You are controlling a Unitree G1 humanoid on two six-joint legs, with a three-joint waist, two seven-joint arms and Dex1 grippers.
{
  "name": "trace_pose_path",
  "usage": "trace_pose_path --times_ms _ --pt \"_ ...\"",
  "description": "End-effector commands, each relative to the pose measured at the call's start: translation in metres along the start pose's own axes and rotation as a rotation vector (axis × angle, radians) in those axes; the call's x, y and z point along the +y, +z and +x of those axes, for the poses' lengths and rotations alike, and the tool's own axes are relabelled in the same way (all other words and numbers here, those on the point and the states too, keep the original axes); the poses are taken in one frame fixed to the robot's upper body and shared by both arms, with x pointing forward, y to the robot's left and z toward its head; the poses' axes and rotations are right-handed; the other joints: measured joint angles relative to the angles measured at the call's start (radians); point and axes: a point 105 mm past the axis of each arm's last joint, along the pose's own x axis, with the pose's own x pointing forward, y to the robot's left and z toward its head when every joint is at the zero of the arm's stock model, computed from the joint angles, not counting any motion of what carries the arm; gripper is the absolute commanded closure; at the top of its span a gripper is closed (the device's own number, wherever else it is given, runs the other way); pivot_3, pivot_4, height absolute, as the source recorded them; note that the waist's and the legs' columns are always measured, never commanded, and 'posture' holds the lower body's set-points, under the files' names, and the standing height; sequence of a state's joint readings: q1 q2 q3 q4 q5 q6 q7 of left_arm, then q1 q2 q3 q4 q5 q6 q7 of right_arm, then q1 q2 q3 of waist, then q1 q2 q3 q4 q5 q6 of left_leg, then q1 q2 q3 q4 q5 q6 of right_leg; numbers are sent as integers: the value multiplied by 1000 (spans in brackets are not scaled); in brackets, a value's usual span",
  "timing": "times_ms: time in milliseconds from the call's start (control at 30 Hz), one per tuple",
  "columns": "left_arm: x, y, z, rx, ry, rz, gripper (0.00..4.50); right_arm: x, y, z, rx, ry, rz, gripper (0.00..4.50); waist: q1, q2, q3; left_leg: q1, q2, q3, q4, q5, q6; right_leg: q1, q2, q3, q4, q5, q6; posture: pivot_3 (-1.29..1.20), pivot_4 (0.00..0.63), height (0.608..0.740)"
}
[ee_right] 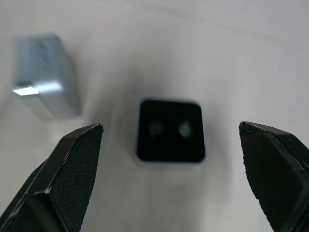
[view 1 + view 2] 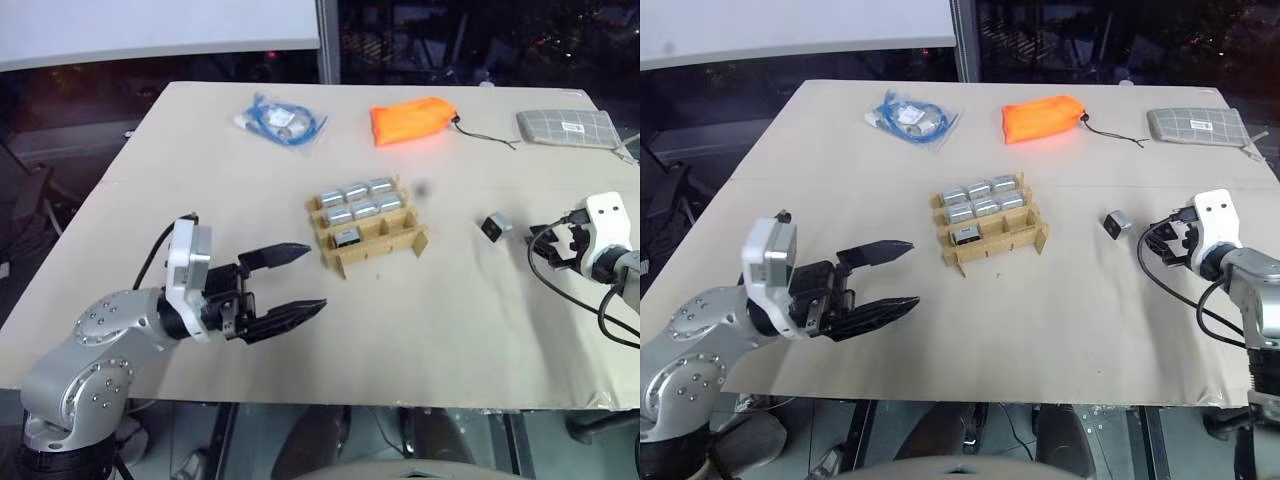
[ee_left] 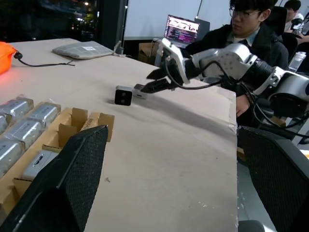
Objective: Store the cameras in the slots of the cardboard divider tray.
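Cameras (image 2: 358,210) seven in cardboard divider tray (image 2: 415,241), two loose cameras (image 3: 123,95) on table.

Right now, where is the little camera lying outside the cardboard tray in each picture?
Left eye view: the loose camera lies on the table, right of the tray, near the right pincer.
Right eye view: same spot, between the tray and the right pincer.
Left wrist view: black face showing, just ahead of the right pincer's tips.
Right wrist view: black face, centred between the open fingers.
Shared landmark: the right pincer.

Seven cameras (image 2: 357,208) slotted in cardboard divider tray (image 2: 418,242), loose camera (image 2: 495,226) beside
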State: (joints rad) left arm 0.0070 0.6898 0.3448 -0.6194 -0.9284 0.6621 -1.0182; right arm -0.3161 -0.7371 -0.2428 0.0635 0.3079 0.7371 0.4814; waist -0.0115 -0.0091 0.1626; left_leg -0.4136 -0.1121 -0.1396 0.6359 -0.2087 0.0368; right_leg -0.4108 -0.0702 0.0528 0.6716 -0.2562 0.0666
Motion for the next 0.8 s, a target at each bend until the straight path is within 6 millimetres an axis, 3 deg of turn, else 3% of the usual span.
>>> trace_pose_path --times_ms 33,633,700,767,800 --pt "-8 8 0 -5 -22 51 43 -4 11 1 -47 -15 -16 0 0 0 0 0 0 0 0 0 0 0 0 0 0 0 0 0 150 740" --pt "-12 5 -2 -2 -25 58 43 -6 5 9 -41 -15 -4 0 1 0 0 0 0 0 0 0 0 0 0 0 0 0 0 0 150 740" --pt "-13 5 -3 7 -31 61 0 -5 3 10 -34 -10 -2 541 0 0 0 0 0 0 0 0 0 0 0 0 0 0 0 0 150 740" --pt "-14 5 -5 12 -35 63 0 -4 1 11 -24 0 1 1291 0 0 0 0 0 0 0 0 0 0 0 0 0 0 0 0 150 740" --pt "-15 5 -6 15 -37 64 0 -4 0 11 -20 3 3 1873 0 1 0 0 0 0 0 0 0 0 0 0 0 0 0 0 150 740"
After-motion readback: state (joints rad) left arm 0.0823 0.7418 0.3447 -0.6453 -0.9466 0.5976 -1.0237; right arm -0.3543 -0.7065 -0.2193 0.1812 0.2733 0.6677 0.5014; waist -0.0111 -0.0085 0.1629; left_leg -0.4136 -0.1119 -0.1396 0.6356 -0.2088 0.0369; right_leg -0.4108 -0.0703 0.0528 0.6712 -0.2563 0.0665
